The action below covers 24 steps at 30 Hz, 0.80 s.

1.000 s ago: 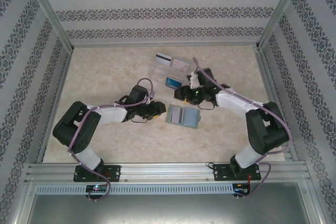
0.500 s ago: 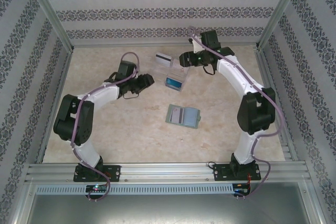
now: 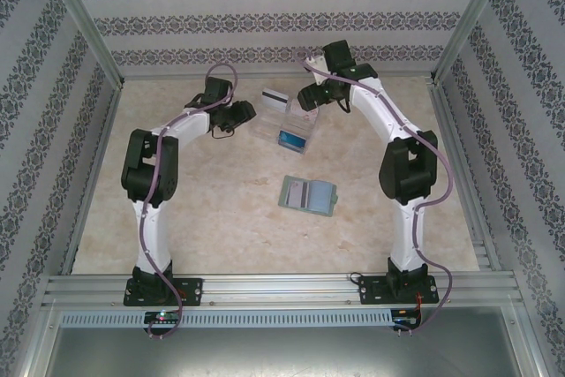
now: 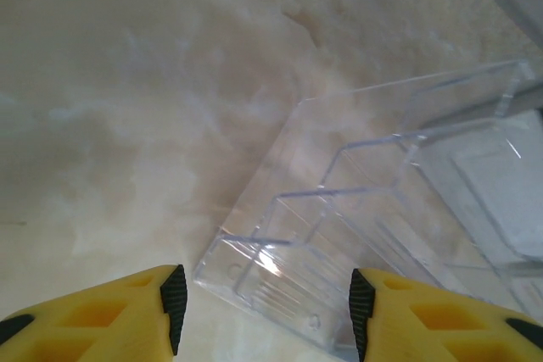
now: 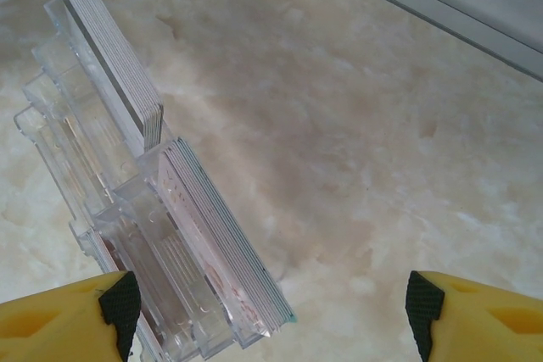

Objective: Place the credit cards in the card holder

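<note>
Hovering wide open and empty, the right gripper [image 5: 271,304] is facing credit cards [image 5: 222,231] standing edge-up in a clear tray [image 5: 59,137], lower left of frame. The left gripper [image 4: 263,298] is gaping empty opposite; the card holder [image 3: 308,194] is lying well below.

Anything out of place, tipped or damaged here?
Nothing stands out. The credit cards sit in neat stacks in the clear tray, and the card holder lies open and flat, apart from the tray.
</note>
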### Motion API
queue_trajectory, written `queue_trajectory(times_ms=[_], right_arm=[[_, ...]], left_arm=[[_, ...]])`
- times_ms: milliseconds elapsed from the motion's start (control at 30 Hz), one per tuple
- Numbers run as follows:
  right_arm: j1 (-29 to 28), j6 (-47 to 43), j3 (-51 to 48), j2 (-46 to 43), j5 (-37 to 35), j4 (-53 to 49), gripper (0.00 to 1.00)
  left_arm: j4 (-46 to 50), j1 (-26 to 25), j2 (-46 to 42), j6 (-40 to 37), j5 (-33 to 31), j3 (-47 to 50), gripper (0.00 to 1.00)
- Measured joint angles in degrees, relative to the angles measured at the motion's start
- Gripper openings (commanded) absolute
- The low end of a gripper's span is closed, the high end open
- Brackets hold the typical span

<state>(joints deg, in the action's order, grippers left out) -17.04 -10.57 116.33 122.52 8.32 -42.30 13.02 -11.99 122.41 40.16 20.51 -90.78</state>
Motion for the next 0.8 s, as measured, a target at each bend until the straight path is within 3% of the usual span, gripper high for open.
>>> queue_trajectory(times_ms=[800], right_arm=[[-2.25,-4.66,7.89,9.07,-4.92,-6.38,0.84]], left_arm=[[2.89,-1.9,4.87,-2.1,0.81,-1.62,0.52]])
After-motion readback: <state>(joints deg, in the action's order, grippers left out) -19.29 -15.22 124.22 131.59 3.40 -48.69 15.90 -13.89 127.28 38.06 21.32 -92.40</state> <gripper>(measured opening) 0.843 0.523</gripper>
